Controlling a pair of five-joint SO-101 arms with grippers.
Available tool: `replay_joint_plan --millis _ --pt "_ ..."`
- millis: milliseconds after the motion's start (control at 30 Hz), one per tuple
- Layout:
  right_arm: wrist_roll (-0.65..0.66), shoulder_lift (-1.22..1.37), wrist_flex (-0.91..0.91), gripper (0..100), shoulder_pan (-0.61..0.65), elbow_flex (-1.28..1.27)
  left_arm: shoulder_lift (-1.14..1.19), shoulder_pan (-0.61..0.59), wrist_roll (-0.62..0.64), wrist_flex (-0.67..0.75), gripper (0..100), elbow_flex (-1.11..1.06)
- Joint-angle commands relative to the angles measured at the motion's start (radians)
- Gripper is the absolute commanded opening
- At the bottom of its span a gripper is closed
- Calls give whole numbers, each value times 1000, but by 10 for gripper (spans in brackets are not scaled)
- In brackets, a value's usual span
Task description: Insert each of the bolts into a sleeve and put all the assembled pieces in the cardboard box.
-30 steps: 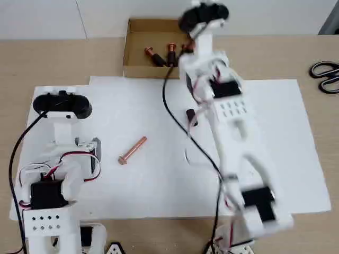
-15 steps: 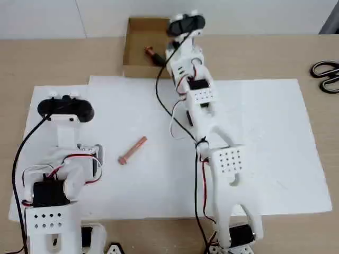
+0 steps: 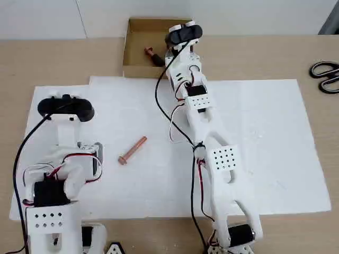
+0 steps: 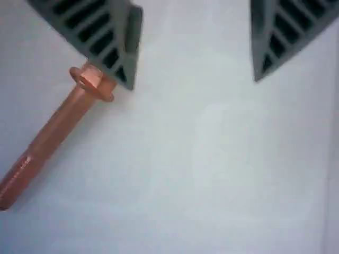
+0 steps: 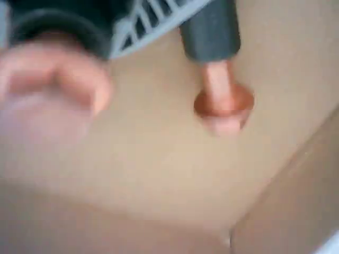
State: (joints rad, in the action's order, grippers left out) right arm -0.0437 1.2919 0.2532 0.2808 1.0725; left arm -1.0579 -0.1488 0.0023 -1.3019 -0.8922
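L gripper (image 4: 193, 76) jaws apart, one tip over bolt (image 4: 53, 143) head, sheet (image 3: 265, 132) left-centre: closing, we risk knocking it askew. R gripper (image 3: 172, 52) in cardboard box (image 3: 135, 26); bolt between its jaws.

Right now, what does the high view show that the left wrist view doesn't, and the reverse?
High view adds the cardboard box with a sleeved bolt inside, the right arm stretched over it, and scissors off the sheet. Left wrist view adds the left pincer, open, one fingertip by the head of the loose bolt. Both show that bolt lying bare on the white sheet.
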Motion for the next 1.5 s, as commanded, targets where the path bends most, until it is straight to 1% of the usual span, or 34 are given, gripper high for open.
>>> replay_joint_plan --millis 0,67,200,433,633,733,867,1133,1167,1400,1467 --pt "-6 -25 19 212 -4 69 -11 -3 -6 25 141 5" --pt "-6 -27 19 243 -4 69 -9 -3 -6 25 141 5" --pt "-6 -31 28 245 -4 109 -9 -3 -11 25 141 5" --pt "-6 -47 232 245 -4 319 -11 0 -11 20 141 5" --pt "-6 -48 549 245 -10 623 -11 2 -11 20 141 8" --pt "-6 -88 661 245 -13 612 -11 2 -11 18 141 7" --pt "-9 -248 858 245 -24 611 -11 0 -9 18 141 7" --pt "-8 -532 1409 245 -5 609 -9 0 -8 18 141 5" --pt "-8 -555 1435 245 -5 609 -9 0 -6 18 141 5" --pt "-6 -653 1438 244 -31 605 -6 -3 -6 15 139 4" --pt "-5 -668 1440 244 -31 549 -9 -2 -6 -2 139 4"
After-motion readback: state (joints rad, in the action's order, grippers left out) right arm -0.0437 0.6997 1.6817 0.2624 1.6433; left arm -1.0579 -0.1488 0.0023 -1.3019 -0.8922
